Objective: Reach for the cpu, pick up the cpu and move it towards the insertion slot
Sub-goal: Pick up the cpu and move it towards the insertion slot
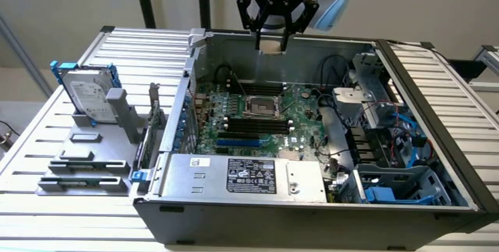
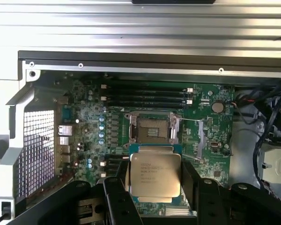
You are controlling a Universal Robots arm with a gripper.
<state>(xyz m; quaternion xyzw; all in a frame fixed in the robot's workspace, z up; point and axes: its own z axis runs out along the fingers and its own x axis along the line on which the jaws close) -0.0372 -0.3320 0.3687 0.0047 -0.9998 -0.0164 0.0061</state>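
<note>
At the exterior view's left, a silver hard drive in a blue frame stands upright on a grey holder, with flat grey blocks lying on the slatted table nearer the camera. Next comes the open computer case, its green motherboard lying flat inside, a labelled power supply box along the near edge. In the middle of the board sits the insertion slot, a square socket with a shiny metal frame and dark centre; black memory slots run just beside it. Above the board, in front of the far wall of the case, hangs the gripper, its black fingers closed on the cpu (a small pale square seen edge-on from here). In the wrist view the cpu shows its silvery printed top, pinched at its two sides between the jaws of the gripper, and the insertion slot lies just beyond it on the board, uncovered. At the exterior view's right, cables and blue connectors crowd the drive bay.
</note>
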